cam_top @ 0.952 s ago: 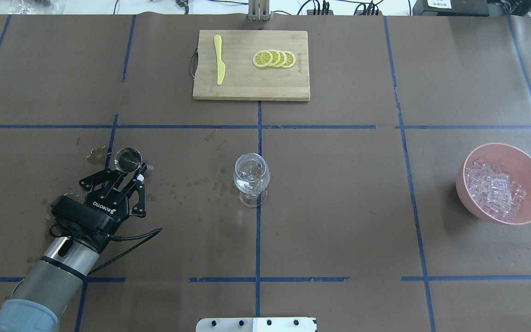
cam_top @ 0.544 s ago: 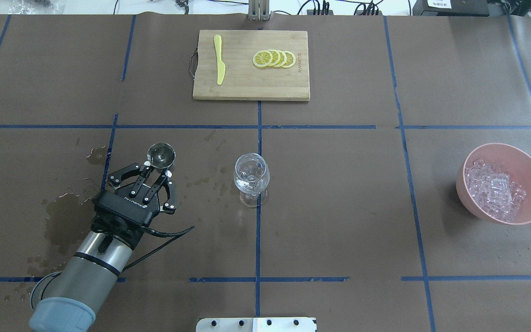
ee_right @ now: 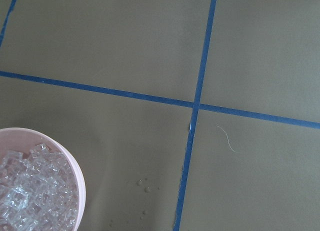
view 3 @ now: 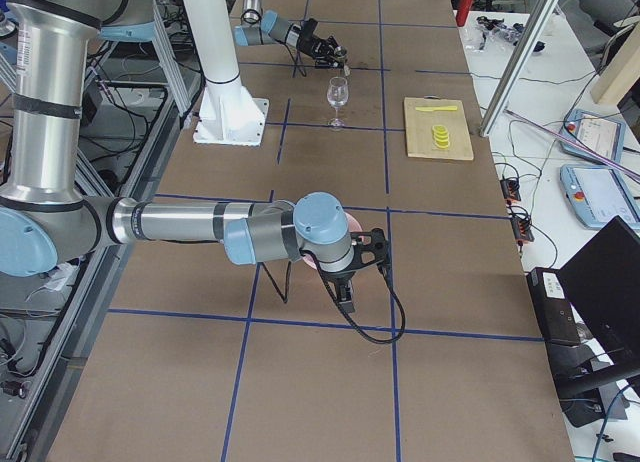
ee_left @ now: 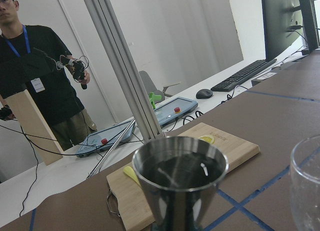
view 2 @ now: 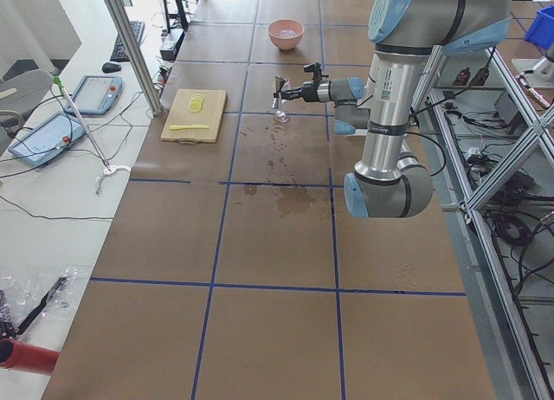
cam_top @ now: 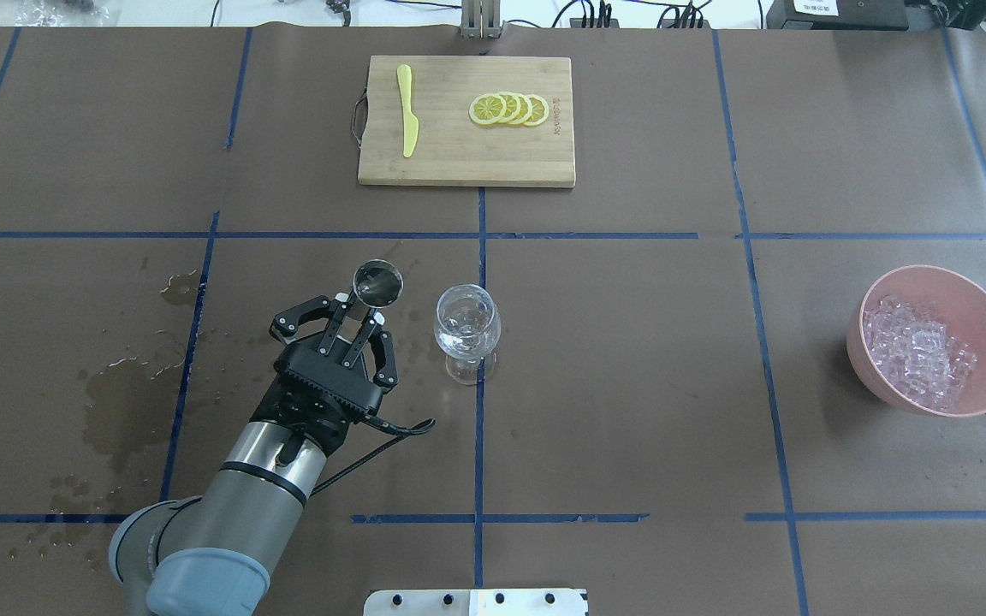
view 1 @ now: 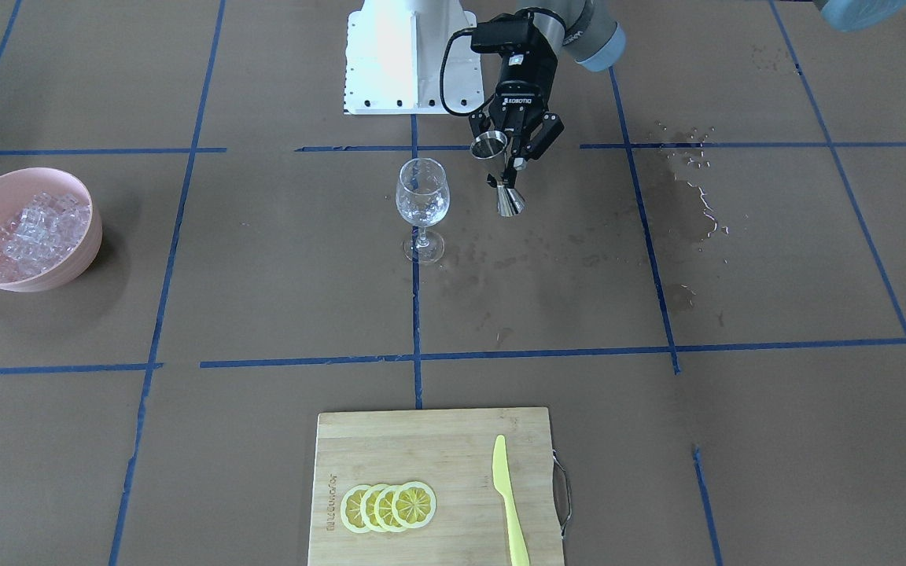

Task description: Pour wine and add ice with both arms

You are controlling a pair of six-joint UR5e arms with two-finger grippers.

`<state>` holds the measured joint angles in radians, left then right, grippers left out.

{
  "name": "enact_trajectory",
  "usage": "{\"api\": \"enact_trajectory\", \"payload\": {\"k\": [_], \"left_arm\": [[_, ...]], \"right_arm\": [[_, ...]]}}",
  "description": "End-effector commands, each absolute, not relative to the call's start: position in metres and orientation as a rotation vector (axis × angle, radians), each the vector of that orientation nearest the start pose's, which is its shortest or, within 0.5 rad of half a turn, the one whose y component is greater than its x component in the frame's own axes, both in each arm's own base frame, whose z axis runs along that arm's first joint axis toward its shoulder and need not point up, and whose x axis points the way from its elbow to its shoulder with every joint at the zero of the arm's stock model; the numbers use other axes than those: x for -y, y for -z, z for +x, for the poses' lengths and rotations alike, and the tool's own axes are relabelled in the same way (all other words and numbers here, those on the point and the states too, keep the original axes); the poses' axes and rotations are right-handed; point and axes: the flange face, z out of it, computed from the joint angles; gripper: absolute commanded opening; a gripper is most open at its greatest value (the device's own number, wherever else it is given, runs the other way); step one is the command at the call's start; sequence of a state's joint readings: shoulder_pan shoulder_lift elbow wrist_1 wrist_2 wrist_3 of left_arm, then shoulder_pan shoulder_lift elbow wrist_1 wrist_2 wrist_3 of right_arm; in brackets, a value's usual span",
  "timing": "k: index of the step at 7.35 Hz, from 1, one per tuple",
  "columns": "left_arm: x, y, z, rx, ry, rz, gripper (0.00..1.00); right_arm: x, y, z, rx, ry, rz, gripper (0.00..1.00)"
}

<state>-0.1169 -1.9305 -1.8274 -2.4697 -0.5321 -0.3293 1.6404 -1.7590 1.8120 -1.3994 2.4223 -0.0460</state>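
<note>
My left gripper (cam_top: 360,308) is shut on the waist of a steel jigger (cam_top: 377,284) and holds it upright above the table, just left of the clear stemmed glass (cam_top: 467,329). In the front view the jigger (view 1: 500,177) hangs beside the glass (view 1: 422,192), not touching it. The left wrist view shows colourless wine (ee_left: 180,170) in the jigger's cup, with the glass rim (ee_left: 307,186) at the right. The ice (cam_top: 917,351) is heaped in a pink bowl (cam_top: 985,308) at the far right. My right gripper (view 3: 362,260) hovers by that bowl; it is open.
A wooden cutting board (cam_top: 459,162) with lemon slices (cam_top: 508,109) and a yellow knife (cam_top: 408,111) lies at the far middle. Wet stains (cam_top: 121,402) mark the paper on the left. The white pedestal (view 1: 410,59) stands at the robot's base. A person (ee_left: 37,91) stands beyond the table.
My left arm has carried the jigger to the right, from the wet patch on the left to just beside the glass. The glass and bowl have not moved.
</note>
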Motion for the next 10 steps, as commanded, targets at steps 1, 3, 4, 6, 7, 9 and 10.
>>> {"api": "enact_trajectory", "payload": {"k": [1, 3, 4, 6, 7, 9, 10], "left_arm": [[0.278, -0.222, 0.503, -0.493, -0.151, 1.467, 0.00], [0.277, -0.199, 0.515, -0.438, -0.215, 1.467, 0.00], [0.277, -0.200, 0.516, -0.428, -0.227, 1.468, 0.00], [0.276, -0.199, 0.516, -0.373, -0.291, 1.487, 0.00], [0.276, -0.200, 0.516, -0.340, -0.326, 1.496, 0.00], [0.276, -0.199, 0.516, -0.240, -0.432, 1.523, 0.00], [0.276, -0.199, 0.516, -0.199, -0.473, 1.532, 0.00]], "right_arm": [[0.418, -0.603, 0.088, 0.834, 0.070, 0.255, 1.00], [0.416, -0.604, 0.089, 0.834, 0.068, 0.253, 1.00], [0.416, -0.606, 0.089, 0.835, 0.066, 0.250, 1.00], [0.415, -0.606, 0.089, 0.835, 0.064, 0.249, 1.00], [0.414, -0.607, 0.090, 0.834, 0.061, 0.249, 1.00], [0.414, -0.607, 0.091, 0.834, 0.059, 0.250, 1.00], [0.414, -0.608, 0.091, 0.834, 0.059, 0.248, 1.00]]}}
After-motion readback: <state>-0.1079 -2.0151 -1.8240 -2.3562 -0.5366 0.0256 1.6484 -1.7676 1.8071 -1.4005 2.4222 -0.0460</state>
